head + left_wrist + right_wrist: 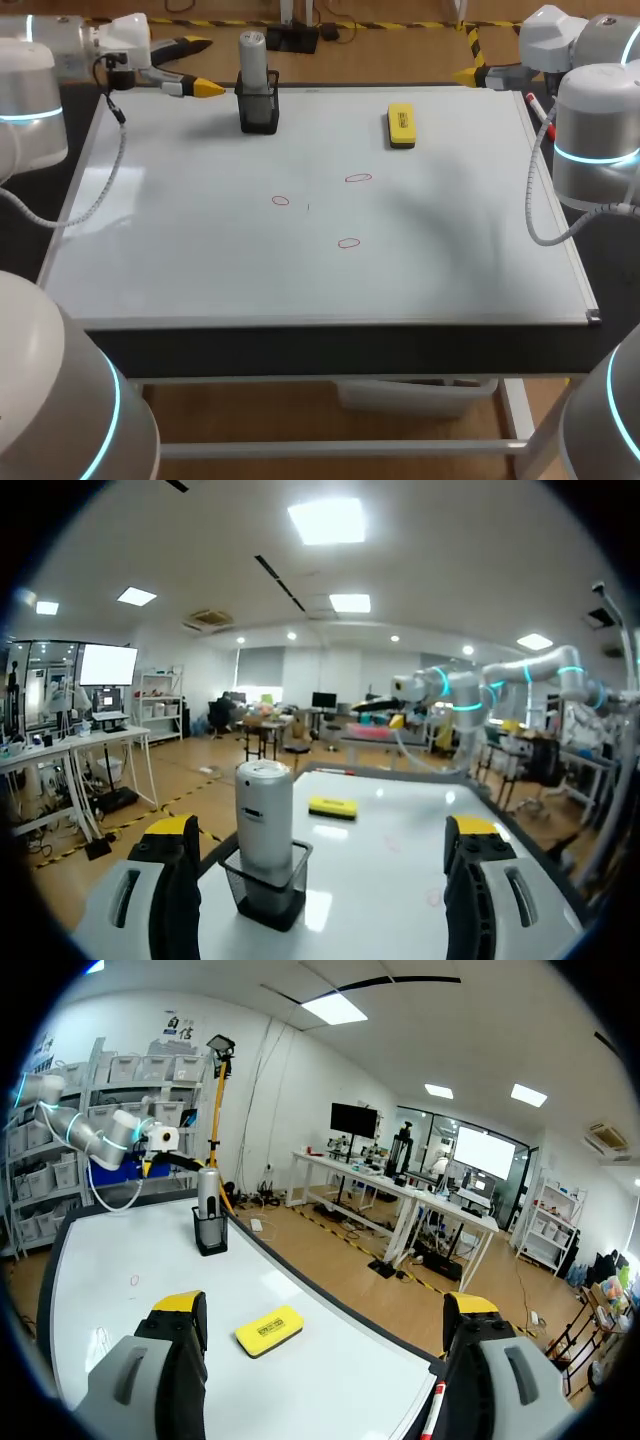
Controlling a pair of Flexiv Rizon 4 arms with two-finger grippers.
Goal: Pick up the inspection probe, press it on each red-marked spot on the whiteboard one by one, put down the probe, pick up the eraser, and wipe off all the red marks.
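Starting state of the task, as judged from the layout: no step appears done. The inspection probe (252,58), a grey cylinder, stands upright in a black mesh holder (258,108) at the far left part of the whiteboard (200,270). Three red marks remain on the board: small ovals, one left of centre (280,201), one further back and to the right (358,179), one nearer the front (348,242). None looks smeared or wiped. The yellow eraser (400,126) lies flat at the far side of the board, well apart from the holder and from the marks.

The left gripper (325,880) hovers just beyond the board's far left corner with its fingers spread wide and nothing between them. The probe is ahead of it, nearer one finger than the other, and untouched. The right gripper (320,1360) hangs beyond the far right corner, likewise spread wide and empty, with the eraser ahead of it and lower down.

Everything is left to do: lifting the probe, pressing three spots, returning it, taking the eraser, wiping.

The board is white and glossy, showing soft glare, with a thin pale frame, and rests on a dark table (300,350). A red-tipped marker pen (538,108) lies along its right edge.
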